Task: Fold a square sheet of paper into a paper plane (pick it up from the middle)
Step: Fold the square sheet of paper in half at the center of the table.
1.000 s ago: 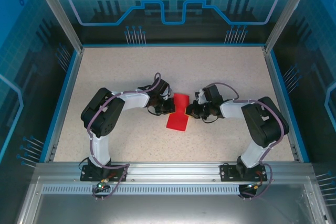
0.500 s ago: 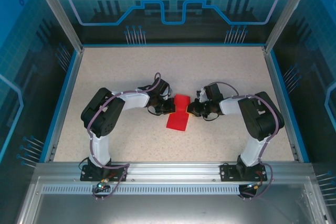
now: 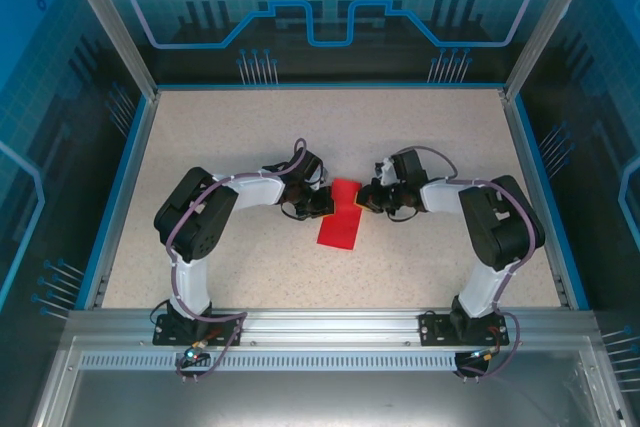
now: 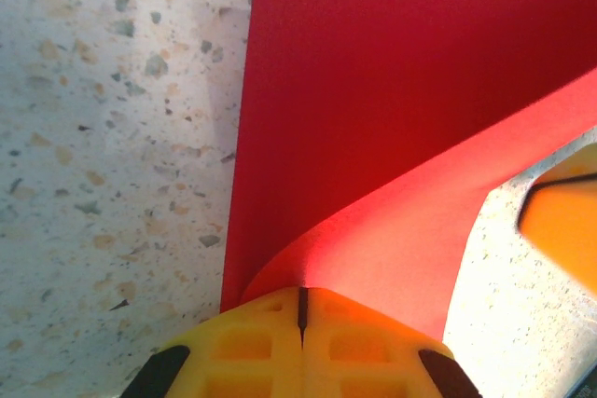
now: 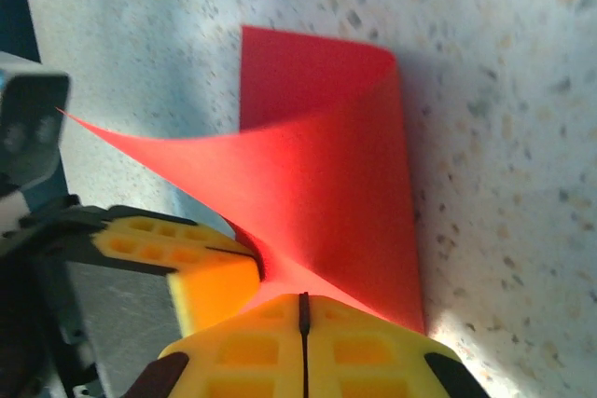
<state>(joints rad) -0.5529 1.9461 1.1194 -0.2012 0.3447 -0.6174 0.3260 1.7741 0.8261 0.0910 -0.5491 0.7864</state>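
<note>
Right at the middle of the table (image 3: 250,137) lies the red sheet of paper (image 3: 338,231), a little nearer the table's front edge than its back. The sheet's front part rests flat on the table top. Its back part is lifted off the table and curled over, as the wrist views show (image 4: 373,90) (image 5: 326,184).

The left gripper (image 3: 325,203) sits low over the table's middle, at the left side of the raised part. In its own camera the yellow pads are pressed together, only a thin seam showing between them (image 4: 300,303), and the paper curves up out of that seam, so it is clenched on the sheet.

The right gripper (image 3: 364,201) comes in from the table's right half and meets the raised part on the other side. Its pads are likewise closed tight (image 5: 303,312), with the red paper just beside them and bending away over the speckled table top. The two grippers stand just beside each other, with the curled strip of paper between them.
</note>
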